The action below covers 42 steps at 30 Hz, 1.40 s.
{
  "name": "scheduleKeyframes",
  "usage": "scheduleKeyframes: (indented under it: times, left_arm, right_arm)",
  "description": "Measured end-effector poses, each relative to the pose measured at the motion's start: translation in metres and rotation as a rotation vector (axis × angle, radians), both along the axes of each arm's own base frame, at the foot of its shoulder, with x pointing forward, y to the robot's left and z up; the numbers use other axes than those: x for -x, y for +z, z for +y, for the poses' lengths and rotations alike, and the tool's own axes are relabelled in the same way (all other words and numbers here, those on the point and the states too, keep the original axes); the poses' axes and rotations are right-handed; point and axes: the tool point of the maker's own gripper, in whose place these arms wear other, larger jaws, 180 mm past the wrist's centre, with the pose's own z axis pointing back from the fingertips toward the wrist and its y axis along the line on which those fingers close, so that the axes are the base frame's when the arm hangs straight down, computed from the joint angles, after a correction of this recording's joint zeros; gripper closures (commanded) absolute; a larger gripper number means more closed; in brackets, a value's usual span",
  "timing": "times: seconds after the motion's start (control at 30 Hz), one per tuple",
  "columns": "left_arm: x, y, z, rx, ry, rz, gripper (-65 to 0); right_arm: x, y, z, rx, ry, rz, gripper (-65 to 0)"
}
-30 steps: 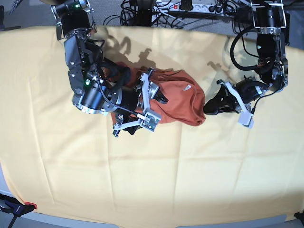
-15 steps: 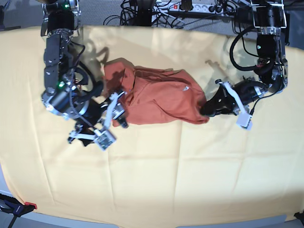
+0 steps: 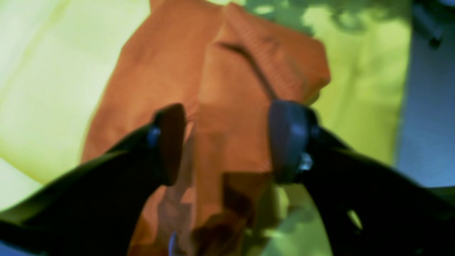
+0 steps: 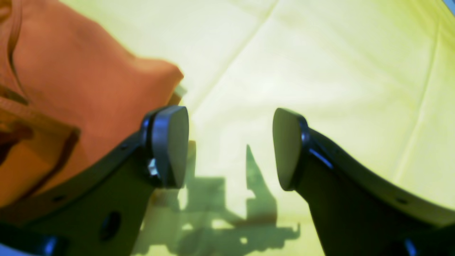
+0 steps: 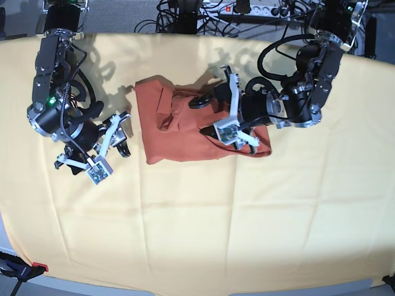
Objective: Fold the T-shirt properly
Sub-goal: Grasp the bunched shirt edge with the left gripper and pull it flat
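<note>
I see the left gripper (image 5: 207, 114) over the T-shirt (image 5: 179, 132), fingers apart; right gripper (image 5: 120, 132) beside it, fingers apart, empty

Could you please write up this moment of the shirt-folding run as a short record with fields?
surface: pale yellow cloth covering the table
garment: rust-orange T-shirt, bunched into a rough block, not neatly folded
left gripper: jaws open, above the shirt's right part, orange fabric between them in the left wrist view
right gripper: jaws open, empty, over bare cloth just beside the shirt's left edge
shirt held: by neither arm, as far as can be seen
</note>
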Motion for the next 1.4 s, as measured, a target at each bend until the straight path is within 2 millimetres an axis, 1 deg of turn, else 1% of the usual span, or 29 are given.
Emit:
scheduleKeyframes:
  times: [0.1, 0.2, 0.33, 0.37, 0.47, 0.53, 0.7, 0.77, 0.87, 0.93, 1.07, 1.17, 1.4]
  left_arm:
    - [0.007, -0.002, -0.009, 0.004, -0.037, -0.003, -39.4]
    - [0.017, 0.000, -0.017, 0.026, -0.069, 0.037, -39.4]
    - [0.023, 0.026, -0.027, 0.095, -0.104, 0.003, -39.4]
    - [0.022, 0.028, -0.027, 0.098, -0.103, -0.002, -39.4]
    - [0.018, 0.024, -0.021, 0.068, -0.087, -0.003, -39.4]
    - [0.021, 0.026, -0.023, 0.084, -0.093, 0.011, -39.4]
    - [0.024, 0.015, -0.016, 0.022, -0.098, 0.045, -39.4]
    - [0.030, 0.020, -0.017, 0.054, -0.112, 0.075, -39.4]
    - [0.037, 0.019, -0.012, 0.022, -0.135, 0.096, -39.4]
    - [0.043, 0.024, -0.010, 0.020, -0.154, 0.099, -39.4]
    - [0.048, 0.029, -0.001, -0.009, -0.173, 0.073, -39.4]
    - [0.050, 0.034, -0.004, 0.003, -0.183, 0.062, -39.4]
    - [0.051, 0.026, 0.005, -0.045, -0.180, 0.070, -39.4]
  right_arm:
    - [0.006, -0.007, -0.001, 0.003, 0.000, 0.021, -39.0]
    - [0.006, -0.006, 0.000, -0.002, 0.002, 0.015, -39.0]
    - [0.005, -0.005, 0.000, -0.006, 0.004, 0.006, -39.0]
    - [0.005, -0.005, 0.000, -0.004, 0.004, 0.007, -39.0]
    - [0.005, -0.005, 0.000, -0.005, 0.004, 0.006, -39.0]
    - [0.004, -0.004, 0.001, -0.006, 0.005, 0.005, -39.0]
    - [0.004, -0.004, 0.001, -0.009, 0.006, 0.000, -39.0]
    - [0.004, -0.004, 0.001, -0.010, 0.006, 0.000, -39.0]
    - [0.005, -0.004, 0.001, -0.009, 0.006, 0.002, -39.0]
    - [0.005, -0.004, 0.001, -0.009, 0.005, 0.003, -39.0]
    - [0.005, -0.005, 0.001, -0.009, 0.006, 0.003, -39.0]
    - [0.005, -0.005, 0.001, -0.010, 0.006, 0.003, -39.0]
    - [0.006, -0.005, 0.001, -0.010, 0.006, 0.005, -39.0]
